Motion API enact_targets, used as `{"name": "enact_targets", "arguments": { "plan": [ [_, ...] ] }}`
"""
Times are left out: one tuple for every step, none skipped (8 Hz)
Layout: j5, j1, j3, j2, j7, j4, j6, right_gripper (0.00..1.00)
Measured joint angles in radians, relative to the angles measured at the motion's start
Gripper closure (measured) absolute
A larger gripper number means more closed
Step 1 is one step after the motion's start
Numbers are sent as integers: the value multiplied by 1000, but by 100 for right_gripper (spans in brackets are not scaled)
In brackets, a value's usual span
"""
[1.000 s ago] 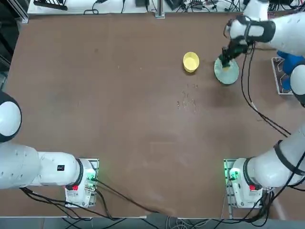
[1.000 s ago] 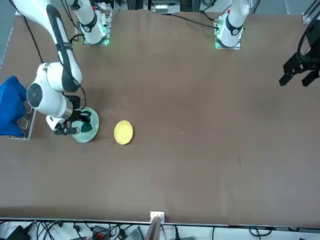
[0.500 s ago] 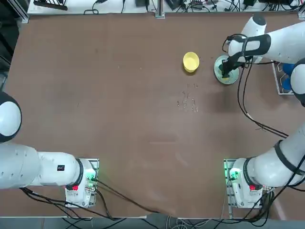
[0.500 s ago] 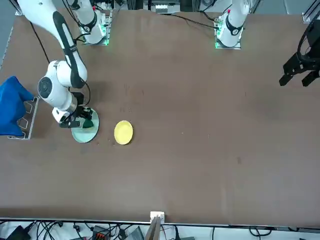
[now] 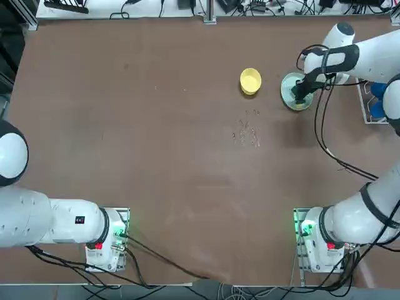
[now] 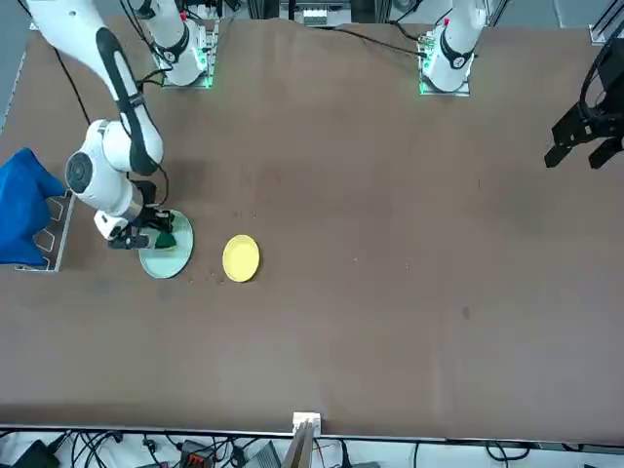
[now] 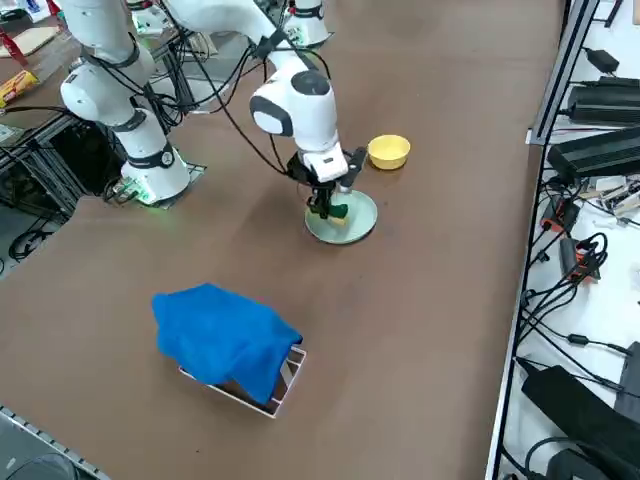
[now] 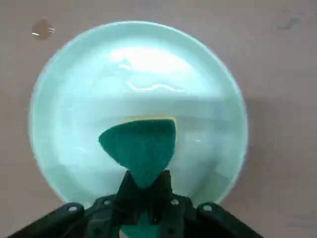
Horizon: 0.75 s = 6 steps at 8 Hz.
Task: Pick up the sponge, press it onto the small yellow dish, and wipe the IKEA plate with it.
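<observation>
The pale mint-green IKEA plate (image 5: 289, 99) (image 6: 168, 261) (image 7: 356, 229) (image 8: 74, 94) lies at the far right of the table. My right gripper (image 5: 302, 94) (image 6: 148, 237) (image 7: 325, 206) (image 8: 144, 192) points down over it, shut on the sponge (image 6: 167, 237) (image 7: 339, 211) (image 8: 141, 147). The sponge's dark green face fills the middle of the wrist view, with a thin yellow edge showing, and it rests on the plate. The small yellow dish (image 5: 250, 80) (image 6: 241, 258) (image 7: 388, 151) sits a short way to the plate's left, with nothing in it.
A blue cloth (image 5: 377, 92) (image 6: 23, 207) (image 7: 226, 335) drapes over a metal rack at the table's right edge, close to the plate. Small specks (image 5: 245, 132) mark the table nearer the robot. The arm's cable (image 5: 325, 131) hangs beside the plate.
The gripper with the sponge has slid across the plate, a little toward the robot and its right side, and the wrist has swung round.
</observation>
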<state>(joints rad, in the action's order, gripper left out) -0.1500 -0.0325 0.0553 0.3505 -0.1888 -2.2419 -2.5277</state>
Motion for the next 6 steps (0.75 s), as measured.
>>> {"name": "enact_targets", "arguments": {
  "plan": [
    [-1,33,0,10,-48,0,-4,91],
    [-4,54,-2,16,-84,5,-8,91],
    [-5,61,-4,24,-104,20,-8,91],
    [-5,63,-4,39,-113,42,-9,91],
    [-5,64,-5,63,-125,78,-9,91],
    [-5,64,-10,96,-131,125,-9,91]
  ]
}}
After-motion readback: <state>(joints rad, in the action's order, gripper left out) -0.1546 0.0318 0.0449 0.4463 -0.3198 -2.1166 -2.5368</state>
